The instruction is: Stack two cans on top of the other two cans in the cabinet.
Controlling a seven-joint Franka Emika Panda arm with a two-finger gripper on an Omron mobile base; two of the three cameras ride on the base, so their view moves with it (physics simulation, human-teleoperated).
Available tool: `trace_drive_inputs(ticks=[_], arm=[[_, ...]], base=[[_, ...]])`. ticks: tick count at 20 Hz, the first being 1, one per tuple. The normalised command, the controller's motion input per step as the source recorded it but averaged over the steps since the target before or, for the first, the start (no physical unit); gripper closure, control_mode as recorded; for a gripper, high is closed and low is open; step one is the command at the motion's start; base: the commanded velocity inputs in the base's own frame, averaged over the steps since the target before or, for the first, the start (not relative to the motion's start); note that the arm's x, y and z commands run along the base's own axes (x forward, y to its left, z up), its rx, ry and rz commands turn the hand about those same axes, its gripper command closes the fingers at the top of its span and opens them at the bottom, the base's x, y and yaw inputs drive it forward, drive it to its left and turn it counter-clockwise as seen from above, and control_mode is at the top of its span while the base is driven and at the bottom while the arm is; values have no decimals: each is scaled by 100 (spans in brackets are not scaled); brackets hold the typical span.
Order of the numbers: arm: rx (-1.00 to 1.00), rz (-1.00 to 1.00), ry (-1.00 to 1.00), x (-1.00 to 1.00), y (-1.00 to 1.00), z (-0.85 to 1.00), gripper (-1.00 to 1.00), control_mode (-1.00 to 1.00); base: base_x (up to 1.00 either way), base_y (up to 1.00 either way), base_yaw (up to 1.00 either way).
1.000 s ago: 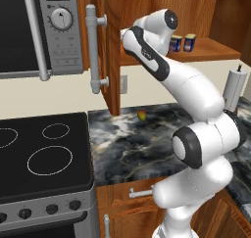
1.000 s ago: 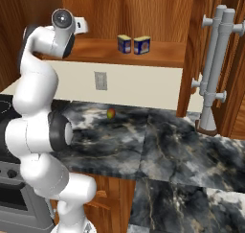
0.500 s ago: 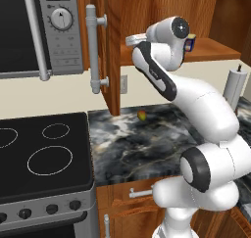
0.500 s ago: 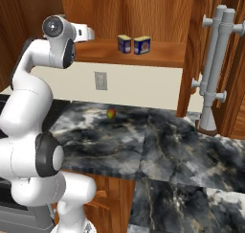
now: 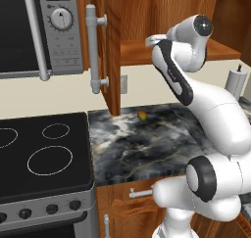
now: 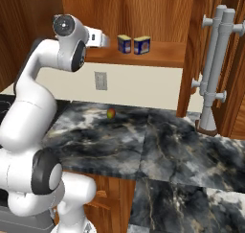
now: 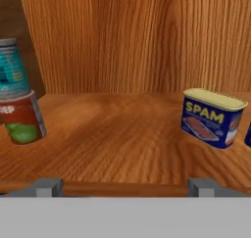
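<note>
Two blue SPAM cans [image 6: 133, 45] stand side by side, just apart, on the shelf board [image 6: 158, 54] of the open brown wood-grain cabinet [image 6: 153, 11]. In the hand view the nearer SPAM can [image 7: 212, 117] sits upright right of centre on the board, with the edge of the second can [image 7: 248, 134] cut off at the right border. At the left of that view a teal can [image 7: 12, 68] rests on top of a red can with a green patch [image 7: 22, 119]; the pair leans slightly and stands near the left side wall of the cabinet.

The gripper [image 7: 125, 185] is held level with the shelf, just in front of its front edge, facing the back wall. Its fingertips [image 7: 46, 185] stand wide apart at the bottom of the hand view, with nothing between them. In the right base view the gripper [image 6: 101, 39] is left of the SPAM cans and does not touch them.

The cabinet door [image 5: 110, 46] hangs open, edge-on in the left base view, bearing the vertical grey bar handle [image 5: 93, 48]. The second door's handle [image 6: 215, 69] shows at the right of the right base view. Left of the cabinet hangs a grey microwave [image 5: 44, 31] above a black cooktop [image 5: 41, 154]. Below the cabinet, a small red-and-yellow round object [image 6: 110, 113] lies on the dark marble counter [image 6: 158, 145], near the back wall.
</note>
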Motion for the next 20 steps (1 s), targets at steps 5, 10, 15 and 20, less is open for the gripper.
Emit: trace_drive_inputs(ticks=[5,10,15,20], arm=[[13,-3,5,-37,-61,0,-100,-100],[6,-6,0,-33,-47,-4,-100,-100],[0,-4,0,-4,-33,-1,-100,-100],[0,0,-1,0,-8,0,-100,-100]], base=[[0,0,0],[0,0,0],[0,0,0],[0,0,0]])
